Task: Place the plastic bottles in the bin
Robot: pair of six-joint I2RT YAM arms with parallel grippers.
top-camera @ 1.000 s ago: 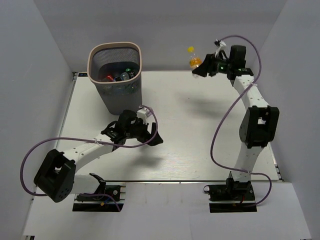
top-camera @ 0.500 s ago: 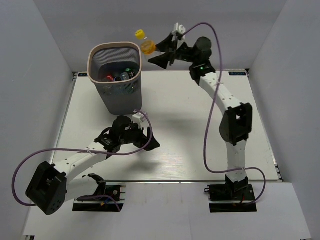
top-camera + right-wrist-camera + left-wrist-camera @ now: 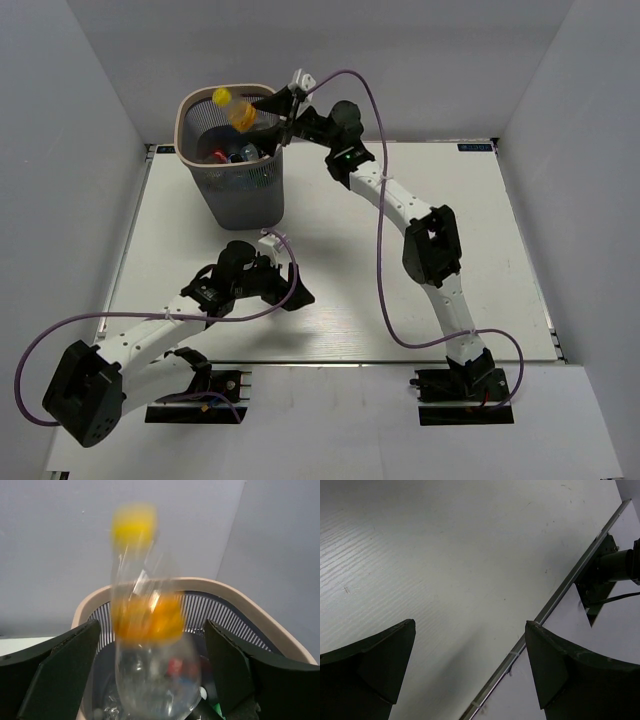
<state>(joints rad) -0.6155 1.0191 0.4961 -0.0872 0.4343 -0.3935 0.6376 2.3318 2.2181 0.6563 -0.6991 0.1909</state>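
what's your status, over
Left claw open, empty, over table. Right claw open at bin rim. Orange bottle blurred, loose between the jaws. Nothing blocking.

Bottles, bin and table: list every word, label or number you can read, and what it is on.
None readable.
Orange bottle: label motion-blurred.
Bottles in the bin: labels too small.
Blue sticker on the table's far edge: too small.

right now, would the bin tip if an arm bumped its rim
Probably light: the bin has mesh walls and holds only small bottles. It stands tall, so a rim push might tip it rather than slide it.
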